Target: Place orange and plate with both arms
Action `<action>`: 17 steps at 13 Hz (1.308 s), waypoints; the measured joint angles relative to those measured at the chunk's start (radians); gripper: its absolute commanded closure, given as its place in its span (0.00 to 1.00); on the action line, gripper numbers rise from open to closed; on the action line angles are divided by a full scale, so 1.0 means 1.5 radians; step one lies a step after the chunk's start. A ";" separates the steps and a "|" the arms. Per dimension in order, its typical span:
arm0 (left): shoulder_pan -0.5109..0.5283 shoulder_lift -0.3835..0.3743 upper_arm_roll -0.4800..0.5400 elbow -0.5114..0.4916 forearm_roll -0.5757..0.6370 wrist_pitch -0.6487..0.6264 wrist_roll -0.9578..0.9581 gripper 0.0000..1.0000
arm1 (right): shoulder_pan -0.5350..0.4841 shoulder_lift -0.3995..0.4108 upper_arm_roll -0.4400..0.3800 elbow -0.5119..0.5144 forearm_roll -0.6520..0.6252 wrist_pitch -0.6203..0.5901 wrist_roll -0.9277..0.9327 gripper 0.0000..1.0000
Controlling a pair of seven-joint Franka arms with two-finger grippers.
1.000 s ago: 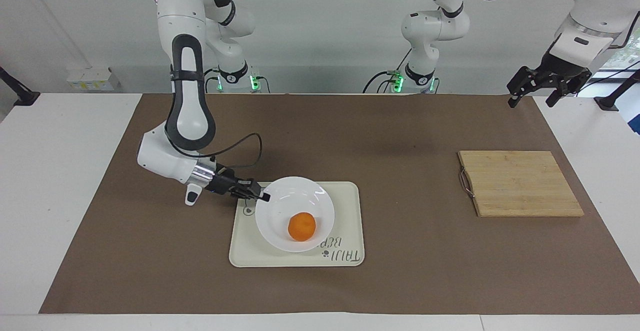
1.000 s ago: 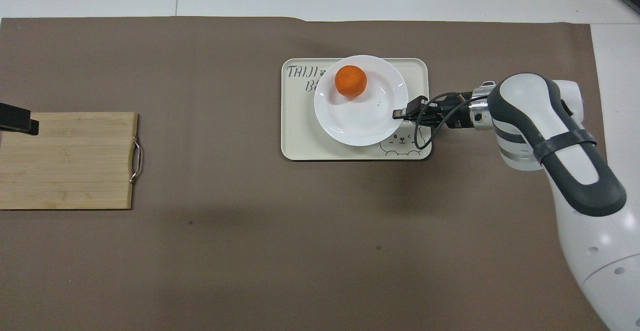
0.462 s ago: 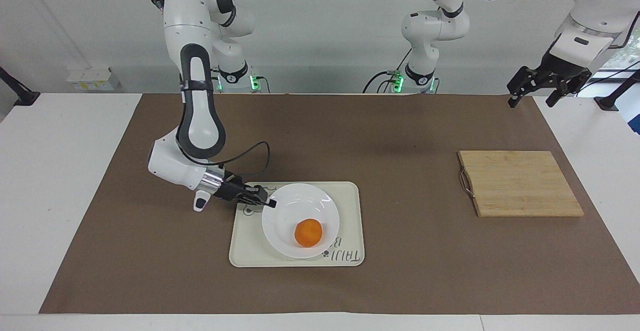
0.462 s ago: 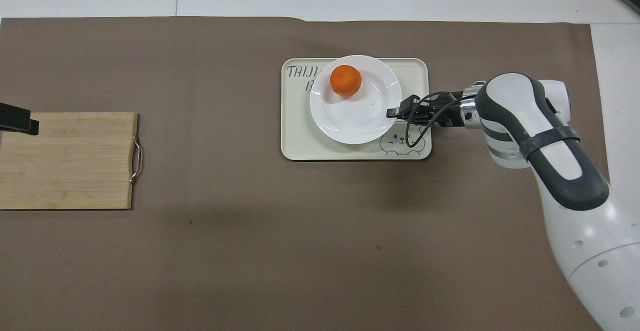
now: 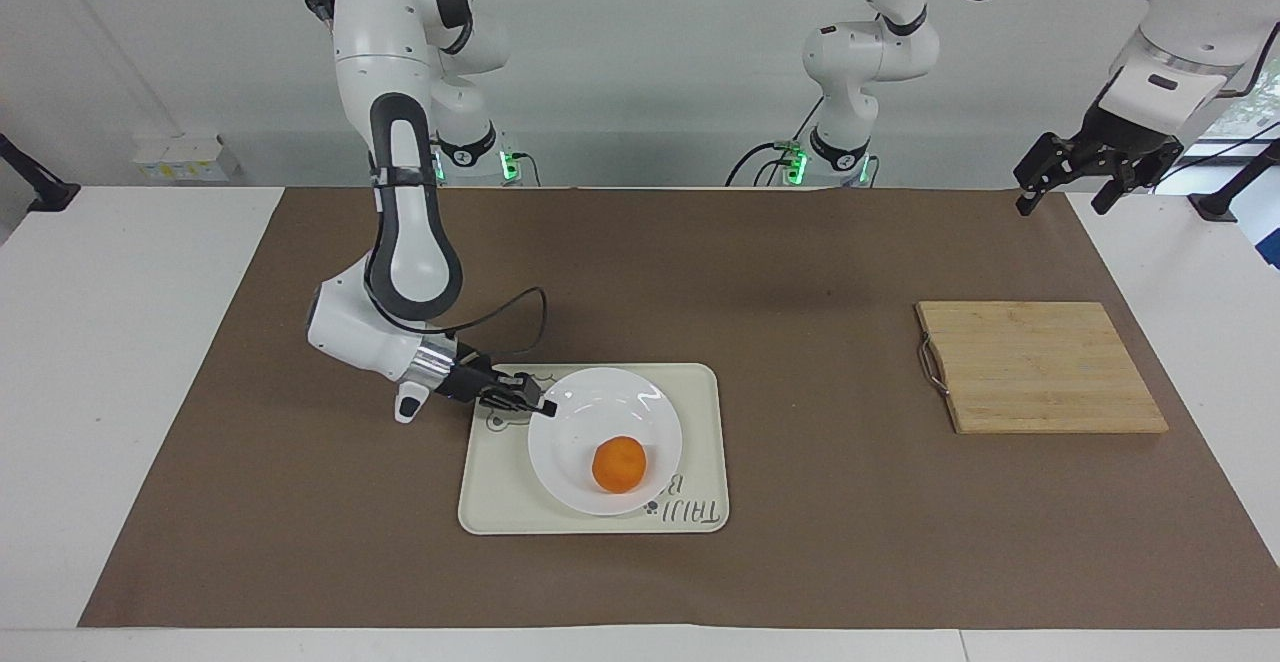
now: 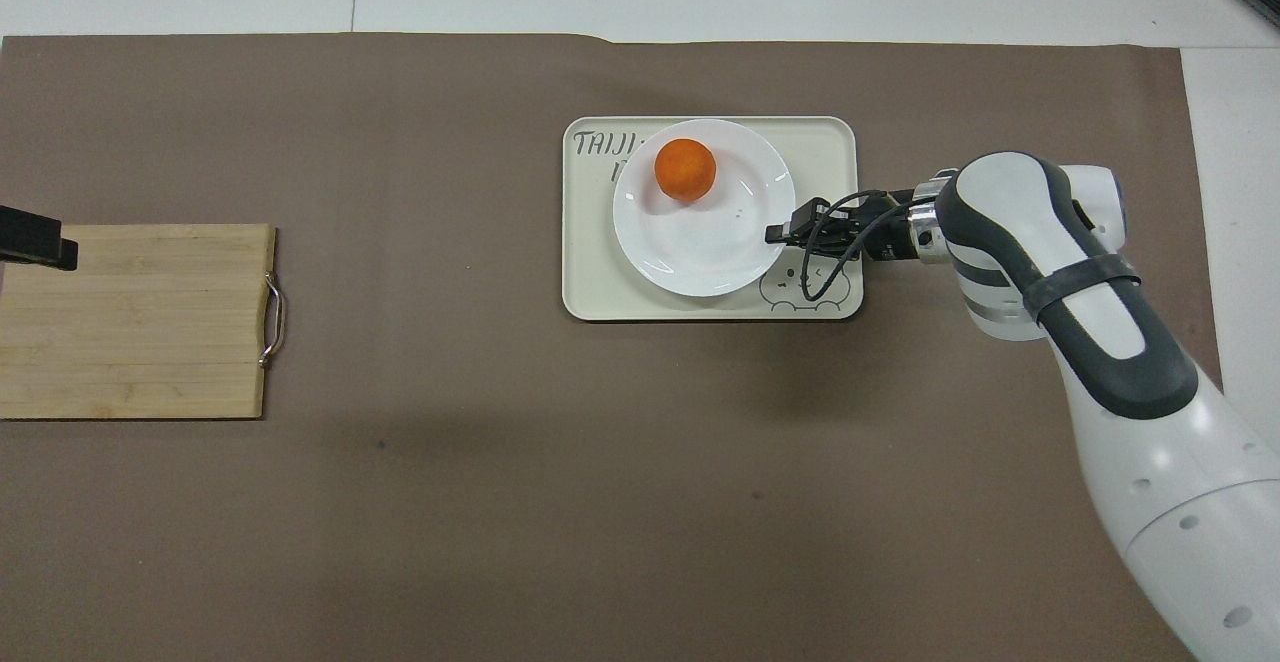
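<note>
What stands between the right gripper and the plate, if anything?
Nothing visible does. The right gripper is already at the rim of the plate, which lies on the tray with the orange on it. The left gripper waits over the table's corner.

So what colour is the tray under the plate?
Cream tray, with dark lettering and a bear drawing; clearest in the overhead view.

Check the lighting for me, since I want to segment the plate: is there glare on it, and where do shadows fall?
Facing view: small bright glints on the plate's rim nearer the robots; the orange looks evenly lit. Overhead view: faint glints on the plate rim, a soft shadow beside the orange, and broad, diffuse arm shadows on the brown mat. Nothing looks blurred.
</note>
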 measured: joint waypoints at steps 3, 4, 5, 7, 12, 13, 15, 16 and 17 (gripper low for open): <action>0.000 0.000 0.000 0.000 0.000 0.000 0.000 0.00 | 0.001 -0.001 -0.002 0.002 -0.060 0.014 0.000 0.00; 0.000 0.000 0.000 0.000 0.000 0.000 0.000 0.00 | 0.000 -0.005 -0.004 0.005 -0.084 0.015 0.000 0.00; 0.000 0.000 0.000 0.000 0.000 0.000 0.000 0.00 | -0.001 -0.013 -0.007 0.009 -0.107 0.016 0.000 0.00; 0.000 0.000 0.000 0.000 0.000 0.000 0.000 0.00 | -0.002 -0.035 -0.014 0.011 -0.146 0.016 0.001 0.00; 0.000 0.000 0.000 0.000 0.000 0.000 0.000 0.00 | -0.004 -0.096 -0.030 0.017 -0.388 0.019 0.070 0.00; 0.000 0.000 0.000 0.000 0.000 0.000 0.000 0.00 | -0.004 -0.115 -0.030 0.017 -0.446 0.018 0.110 0.00; 0.000 0.000 0.000 0.000 0.000 0.000 0.000 0.00 | -0.004 -0.152 -0.030 0.018 -0.538 -0.011 0.189 0.00; 0.000 0.000 0.000 0.000 0.000 0.000 0.000 0.00 | -0.004 -0.171 -0.030 0.018 -0.585 -0.032 0.221 0.00; 0.000 0.000 0.000 0.000 0.000 0.000 0.000 0.00 | -0.004 -0.187 -0.030 0.018 -0.622 -0.052 0.241 0.00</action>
